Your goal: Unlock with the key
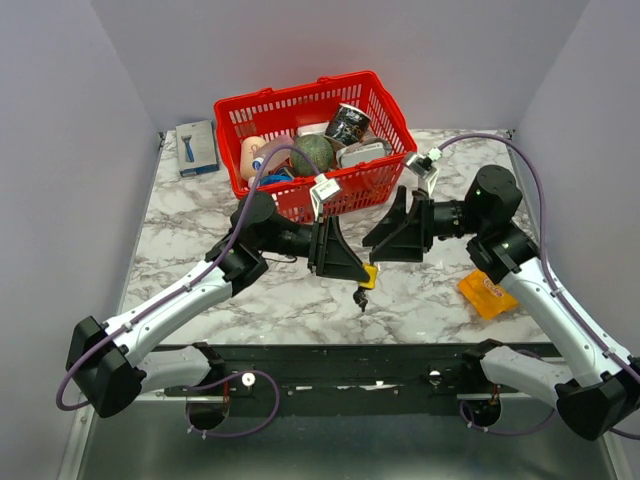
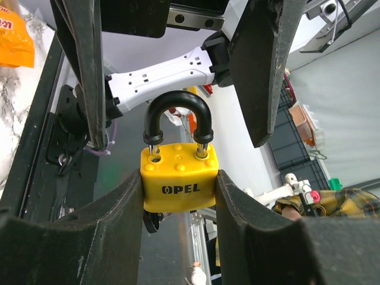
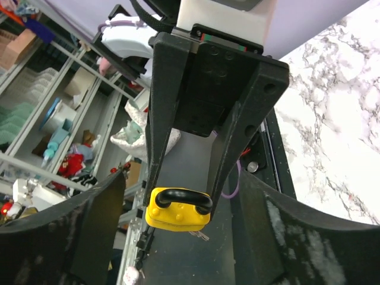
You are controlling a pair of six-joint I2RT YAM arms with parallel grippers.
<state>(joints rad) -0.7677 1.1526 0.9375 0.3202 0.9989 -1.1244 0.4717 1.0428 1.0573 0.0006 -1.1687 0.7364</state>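
Note:
My left gripper [image 1: 350, 268] is shut on a yellow padlock [image 1: 369, 276] with a black shackle and holds it above the marble table. In the left wrist view the padlock [image 2: 178, 178] is clamped between my fingers [image 2: 127, 208], shackle [image 2: 178, 116] pointing away; its left leg seems to end just above its hole. A dark key [image 1: 360, 298] hangs under the lock body, and a silvery key part [image 3: 199, 236] shows under the padlock [image 3: 177, 212] in the right wrist view. My right gripper [image 1: 395, 235] is open and empty, facing the padlock from close by.
A red basket [image 1: 395, 120] holding a can, a ball and other items stands at the back. A blue and white box [image 1: 197, 147] lies at the back left. An orange packet [image 1: 487, 295] lies at the right, beside the right arm.

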